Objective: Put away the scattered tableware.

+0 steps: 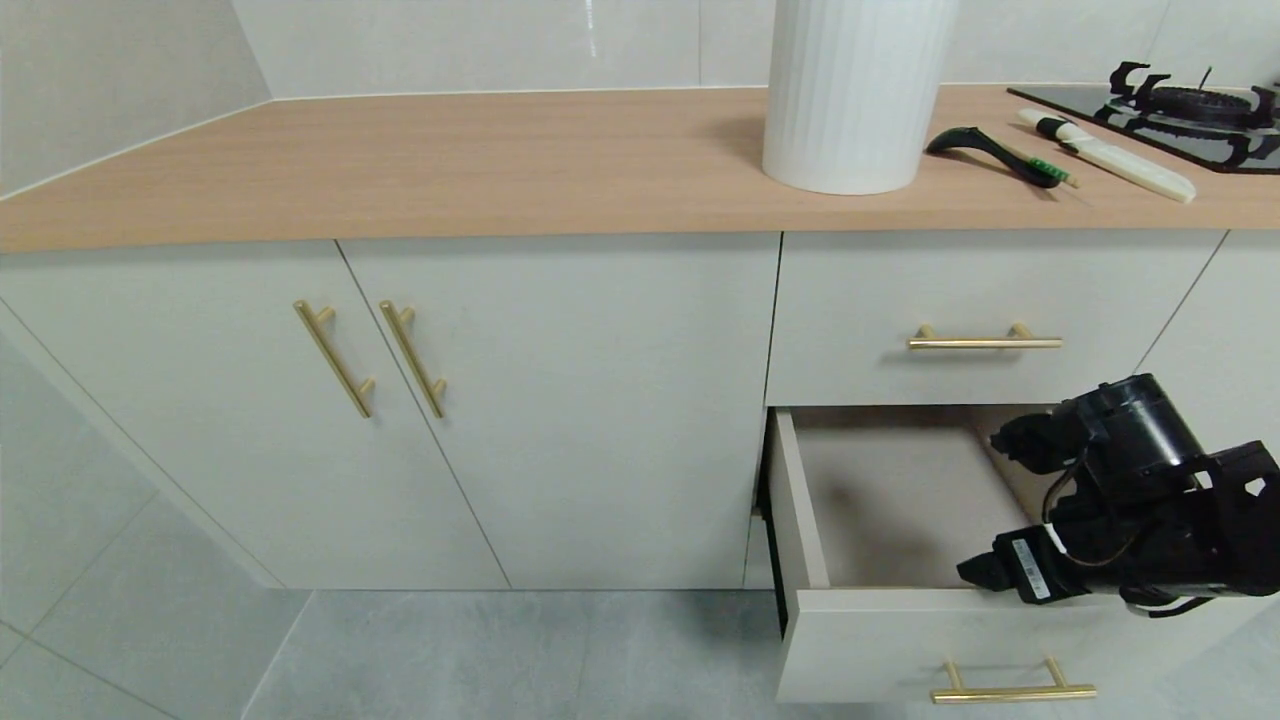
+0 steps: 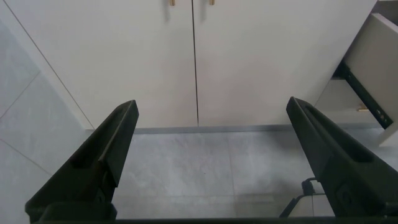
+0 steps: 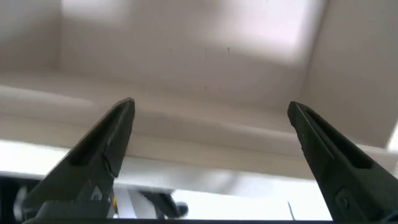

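Observation:
On the wooden countertop, at the far right, lie a black curved-handled utensil and a white knife, with a thin green-tipped stick between them. The lower drawer is pulled open and its floor is bare. My right gripper hangs open over the drawer's front right corner. In the right wrist view it faces the pale drawer interior and holds nothing. My left gripper is open and empty, low over the floor and facing the cabinet doors.
A tall white ribbed container stands on the counter to the left of the utensils. A black gas hob sits at the far right. Above the open drawer is a shut drawer with a brass handle. Two cabinet doors are shut.

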{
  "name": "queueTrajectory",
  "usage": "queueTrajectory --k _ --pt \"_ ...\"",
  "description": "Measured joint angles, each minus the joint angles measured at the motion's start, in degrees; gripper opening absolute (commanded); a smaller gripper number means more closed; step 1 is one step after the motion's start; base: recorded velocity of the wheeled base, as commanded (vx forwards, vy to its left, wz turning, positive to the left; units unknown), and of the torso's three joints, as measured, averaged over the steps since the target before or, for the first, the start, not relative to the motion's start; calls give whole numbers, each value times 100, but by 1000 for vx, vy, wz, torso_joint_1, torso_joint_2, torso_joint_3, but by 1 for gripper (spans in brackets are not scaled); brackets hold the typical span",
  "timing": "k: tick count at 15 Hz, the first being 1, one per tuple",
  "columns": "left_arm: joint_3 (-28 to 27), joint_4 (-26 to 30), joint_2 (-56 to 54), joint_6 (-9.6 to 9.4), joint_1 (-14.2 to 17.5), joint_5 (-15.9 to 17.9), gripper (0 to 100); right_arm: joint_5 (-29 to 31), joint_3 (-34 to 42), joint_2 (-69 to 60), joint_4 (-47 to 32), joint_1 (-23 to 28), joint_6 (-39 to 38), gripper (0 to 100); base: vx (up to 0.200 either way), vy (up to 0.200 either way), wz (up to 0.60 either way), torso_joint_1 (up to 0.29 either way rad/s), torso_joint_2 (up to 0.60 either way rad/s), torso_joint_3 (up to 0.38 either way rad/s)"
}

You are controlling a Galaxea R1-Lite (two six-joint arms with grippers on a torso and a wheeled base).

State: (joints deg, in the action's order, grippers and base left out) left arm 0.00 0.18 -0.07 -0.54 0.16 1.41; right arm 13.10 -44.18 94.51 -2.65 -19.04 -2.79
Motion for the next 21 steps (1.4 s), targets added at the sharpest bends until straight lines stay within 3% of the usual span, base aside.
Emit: queueTrajectory --k 7,15,19,21 --pt "0 0 0 0 0 0 100 17 -138 -271 -1755 -110 638 100 0 0 0 0 0 0" --pt "0 0 0 0 0 0 100 38 -105 -375 -3050 -195 1245 100 0 0 0 0 0 0" --pt "0 0 0 2 0 0 100 44 -185 -405 -3026 -236 1215 100 0 0 0 0 0 0" --pt "0 -2 0 -1 0 0 100 16 -422 -490 -2954 -234 798 100 0 0 0 0 0 0"
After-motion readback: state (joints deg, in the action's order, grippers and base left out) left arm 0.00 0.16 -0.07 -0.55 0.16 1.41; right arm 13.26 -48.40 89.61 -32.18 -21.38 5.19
